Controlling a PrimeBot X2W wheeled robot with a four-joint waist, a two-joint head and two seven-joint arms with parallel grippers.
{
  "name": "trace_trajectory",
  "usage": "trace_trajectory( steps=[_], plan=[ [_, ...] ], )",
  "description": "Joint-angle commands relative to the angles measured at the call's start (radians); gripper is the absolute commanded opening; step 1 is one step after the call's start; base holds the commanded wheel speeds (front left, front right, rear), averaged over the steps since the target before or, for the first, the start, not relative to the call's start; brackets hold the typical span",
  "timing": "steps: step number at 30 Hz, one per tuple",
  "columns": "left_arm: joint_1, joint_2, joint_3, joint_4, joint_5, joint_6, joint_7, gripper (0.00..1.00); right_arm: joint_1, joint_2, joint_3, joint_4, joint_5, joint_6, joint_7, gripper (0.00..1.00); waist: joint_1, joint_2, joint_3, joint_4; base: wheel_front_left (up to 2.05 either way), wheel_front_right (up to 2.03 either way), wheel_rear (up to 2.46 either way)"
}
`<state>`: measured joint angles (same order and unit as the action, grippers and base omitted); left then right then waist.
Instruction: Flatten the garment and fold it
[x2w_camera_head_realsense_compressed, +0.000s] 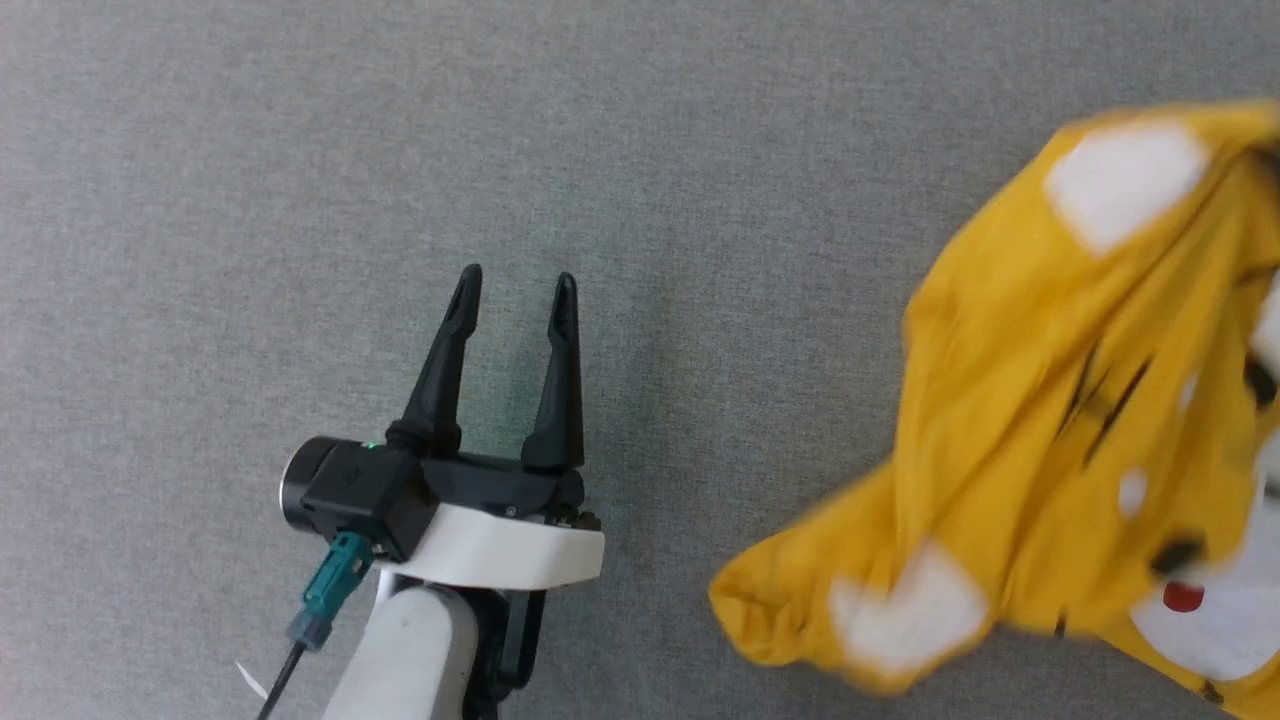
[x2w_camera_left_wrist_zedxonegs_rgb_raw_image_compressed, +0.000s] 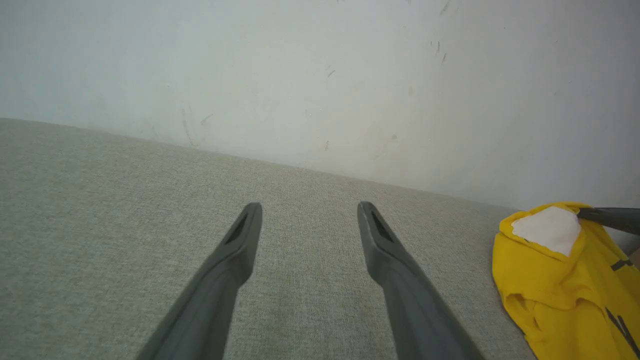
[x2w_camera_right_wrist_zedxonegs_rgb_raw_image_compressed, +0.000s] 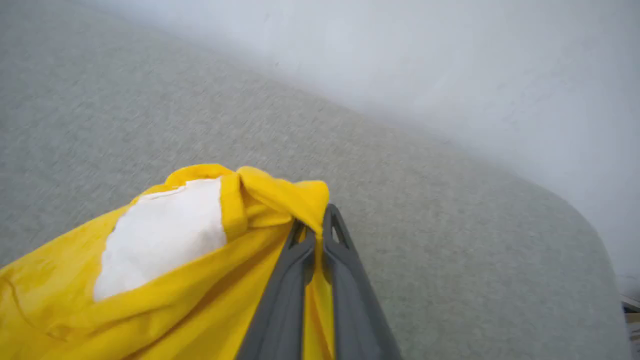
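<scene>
The garment, a bright yellow T-shirt with white patches and a cartoon face print, hangs bunched and lifted at the right of the head view. My right gripper is shut on a fold of the garment near a white patch, and the cloth drapes down from its fingers. In the left wrist view a dark finger of that gripper reaches the garment at the far right. My left gripper stands open at the lower left of the head view, well left of the garment, with nothing between its fingers.
A grey fabric surface spreads under everything. A pale wall rises behind its far edge. The surface's rounded corner lies to the right of my right gripper.
</scene>
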<state>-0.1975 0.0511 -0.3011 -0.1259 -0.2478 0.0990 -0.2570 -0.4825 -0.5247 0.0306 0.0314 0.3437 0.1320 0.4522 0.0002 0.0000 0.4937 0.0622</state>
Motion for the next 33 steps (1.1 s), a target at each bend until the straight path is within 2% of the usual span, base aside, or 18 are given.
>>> trace_trajectory(
  steps=[1,7,8,9,10,14,18,24,29,33],
  plan=[
    [-0.026,-0.001,-0.005,-0.005,-0.005,0.005,-0.005,1.0,-0.046,0.01,-0.051,0.024,-0.026,-0.001,-0.035,0.0,-0.0002,0.0,0.011,-0.003,0.0,0.0,0.0],
    [-0.047,-0.001,-0.009,0.0,0.002,0.004,-0.005,1.0,-0.127,0.043,-0.276,0.168,-0.217,-0.001,-0.152,0.0,-0.0002,0.0,0.042,-0.007,0.0,0.0,0.0],
    [-0.051,-0.001,-0.01,0.001,0.003,0.004,-0.005,1.0,-0.131,0.056,-0.304,0.194,-0.248,-0.001,-0.164,0.15,-0.0002,0.0,0.046,-0.008,0.0,0.0,0.0],
    [-0.054,-0.001,-0.011,0.004,0.004,0.004,-0.005,1.0,-0.13,0.068,-0.32,0.219,-0.275,-0.001,-0.171,0.45,-0.0002,0.0,0.05,-0.01,0.0,0.0,0.0],
    [-0.057,-0.001,-0.012,0.007,0.006,0.003,-0.005,1.0,-0.129,0.08,-0.325,0.244,-0.289,-0.001,-0.175,1.0,-0.0002,0.0,0.053,-0.012,0.0,0.0,0.0],
    [-0.068,-0.001,-0.012,0.015,0.012,0.001,-0.005,1.0,-0.132,0.128,-0.309,0.285,-0.278,-0.001,-0.204,1.0,-0.0002,0.0,0.057,-0.025,0.0,0.0,0.0],
    [-0.07,-0.001,-0.009,0.021,0.022,0.0,-0.005,1.0,-0.127,0.164,-0.293,0.237,-0.218,-0.001,-0.25,1.0,-0.0002,0.0,0.045,-0.042,0.0,0.0,0.0],
    [-0.048,-0.001,0.005,0.019,0.028,0.002,-0.005,1.0,-0.016,0.233,-0.319,0.022,-0.133,-0.001,-0.314,1.0,-0.0002,0.0,0.004,-0.066,0.0,0.0,0.0],
    [-0.012,-0.001,-0.001,0.005,0.033,-0.002,-0.005,1.0,0.193,0.373,-0.417,-0.207,-0.125,-0.001,-0.422,1.0,-0.0002,0.0,-0.028,-0.064,0.0,0.0,0.0],
    [0.025,-0.001,0.003,-0.014,0.038,0.004,-0.005,1.0,0.373,0.462,-0.442,-0.322,-0.145,-0.001,-0.535,1.0,-0.0002,0.0,-0.047,-0.067,0.0,0.0,0.0]
  ],
)
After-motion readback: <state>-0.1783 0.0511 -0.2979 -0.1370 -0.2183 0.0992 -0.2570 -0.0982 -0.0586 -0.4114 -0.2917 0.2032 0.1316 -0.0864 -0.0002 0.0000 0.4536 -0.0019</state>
